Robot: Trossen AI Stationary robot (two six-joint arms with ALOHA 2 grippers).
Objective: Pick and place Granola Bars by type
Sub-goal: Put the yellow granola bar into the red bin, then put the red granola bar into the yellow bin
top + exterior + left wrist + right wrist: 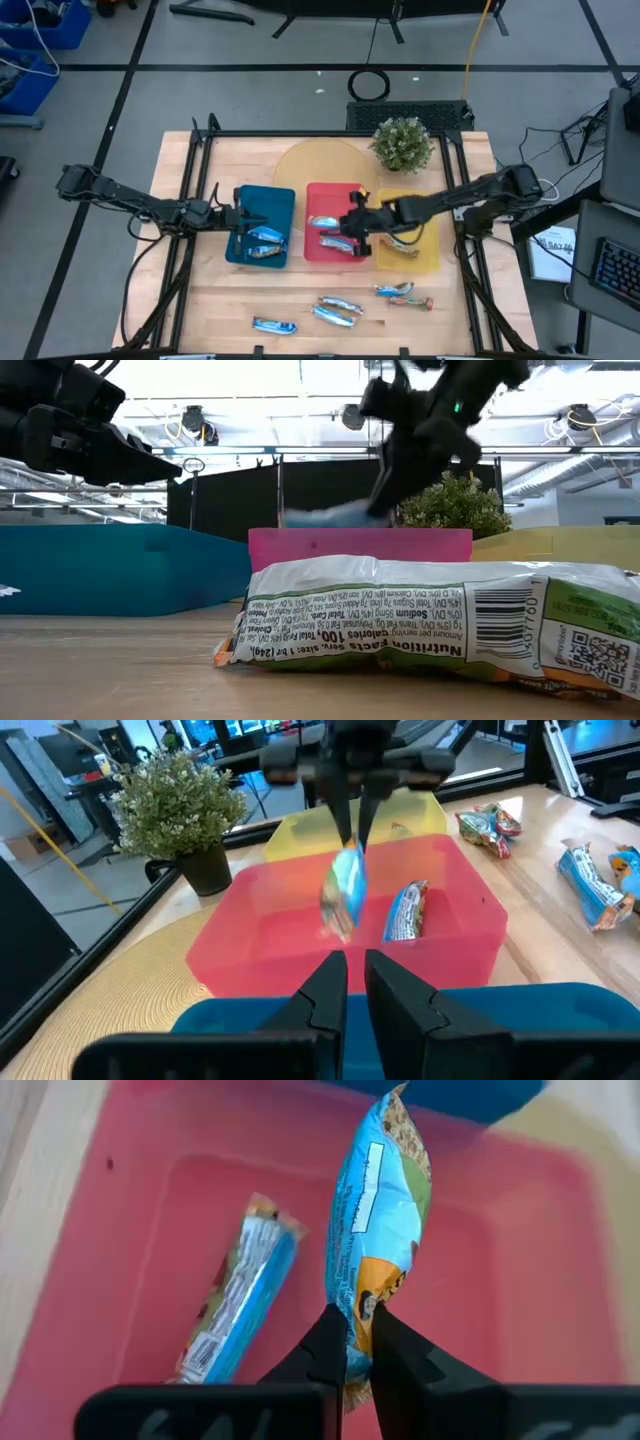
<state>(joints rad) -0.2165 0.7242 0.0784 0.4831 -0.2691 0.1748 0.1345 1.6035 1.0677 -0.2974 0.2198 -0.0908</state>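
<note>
My right gripper [352, 228] hangs over the red tray [312, 190], shut on a light-blue granola bar [375, 1230]. The same bar [343, 895] shows in the left wrist view, dangling above the tray. A silvery-blue bar [235, 1305] lies flat on the red tray's floor. My left gripper [355, 982] waits at the blue tray's [262, 200] left side, fingers close together with nothing between them. Two bars [265, 240] lie in the blue tray and one bar [402, 243] in the yellow tray [425, 262]. My right gripper pinches the light-blue bar by one end of its wrapper [360, 1302] between its two fingers. The fingers slant down from the table's right side. The bar hangs below them lengthwise, clear of the red tray's floor.
Several loose bars lie on the wooden table near its front edge: [274, 325], [338, 310], [393, 291], [420, 301]. One of them fills the low view's foreground [430, 625]. A potted plant [402, 143] stands behind the yellow tray, beside a round woven mat [310, 165].
</note>
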